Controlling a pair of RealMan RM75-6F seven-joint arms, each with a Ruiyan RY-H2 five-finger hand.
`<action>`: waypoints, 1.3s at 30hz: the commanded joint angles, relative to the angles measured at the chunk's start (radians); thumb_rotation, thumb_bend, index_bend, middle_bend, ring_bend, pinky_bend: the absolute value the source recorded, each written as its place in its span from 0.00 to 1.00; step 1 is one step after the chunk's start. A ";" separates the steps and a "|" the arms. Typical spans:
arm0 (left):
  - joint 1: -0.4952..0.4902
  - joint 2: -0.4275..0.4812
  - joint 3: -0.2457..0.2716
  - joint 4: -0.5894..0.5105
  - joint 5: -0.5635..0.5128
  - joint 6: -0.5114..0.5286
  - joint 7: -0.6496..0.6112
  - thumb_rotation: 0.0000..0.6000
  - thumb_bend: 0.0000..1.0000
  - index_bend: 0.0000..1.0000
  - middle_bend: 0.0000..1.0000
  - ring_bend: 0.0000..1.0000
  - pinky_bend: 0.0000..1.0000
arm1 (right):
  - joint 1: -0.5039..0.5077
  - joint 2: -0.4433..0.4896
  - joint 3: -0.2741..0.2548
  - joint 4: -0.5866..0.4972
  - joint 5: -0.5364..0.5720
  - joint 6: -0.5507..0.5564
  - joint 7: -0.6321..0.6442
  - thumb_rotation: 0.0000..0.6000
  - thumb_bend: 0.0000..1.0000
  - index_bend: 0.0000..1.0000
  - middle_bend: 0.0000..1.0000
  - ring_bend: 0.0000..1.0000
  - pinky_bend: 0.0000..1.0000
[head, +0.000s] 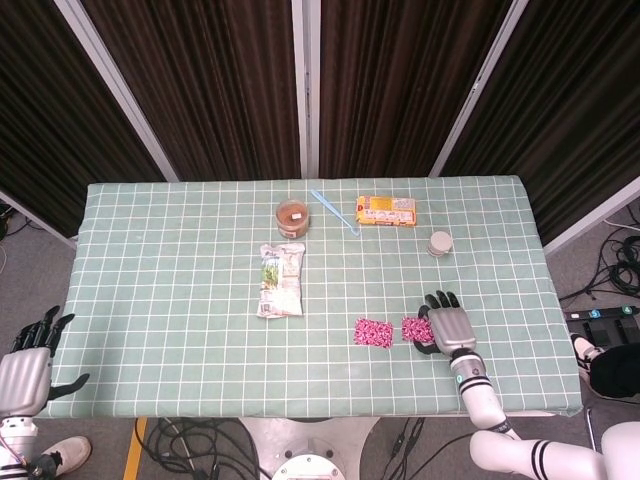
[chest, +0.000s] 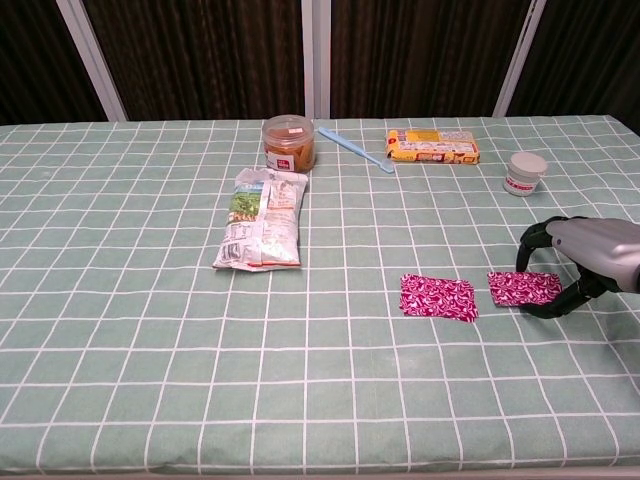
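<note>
Two pink patterned packets lie on the green checked tablecloth near the front right. My right hand is over the right packet, gripping its right end. The fingers arch over its far edge and the thumb sits at its near corner. The left packet lies free just beside it. My left hand hangs off the table's front left corner, fingers spread and holding nothing. The chest view does not show it.
A snack bag lies mid-table. An orange-lidded jar, a light blue stick and a yellow biscuit pack stand along the back. A small white pot sits behind my right hand. Dark curtains hang behind the table.
</note>
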 joint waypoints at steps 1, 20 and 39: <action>-0.001 0.000 -0.001 -0.001 0.000 0.000 0.001 1.00 0.09 0.19 0.15 0.14 0.15 | -0.003 0.021 0.018 -0.031 -0.006 0.008 0.007 0.73 0.17 0.41 0.12 0.00 0.00; -0.005 -0.001 -0.003 0.003 0.000 -0.005 -0.006 1.00 0.09 0.19 0.15 0.14 0.15 | 0.084 -0.052 0.094 -0.151 0.116 -0.018 -0.095 0.73 0.17 0.40 0.12 0.00 0.00; -0.003 -0.003 -0.001 0.015 -0.002 -0.010 -0.021 1.00 0.09 0.19 0.15 0.14 0.14 | 0.100 -0.125 0.089 -0.096 0.128 -0.007 -0.103 0.73 0.17 0.35 0.11 0.00 0.00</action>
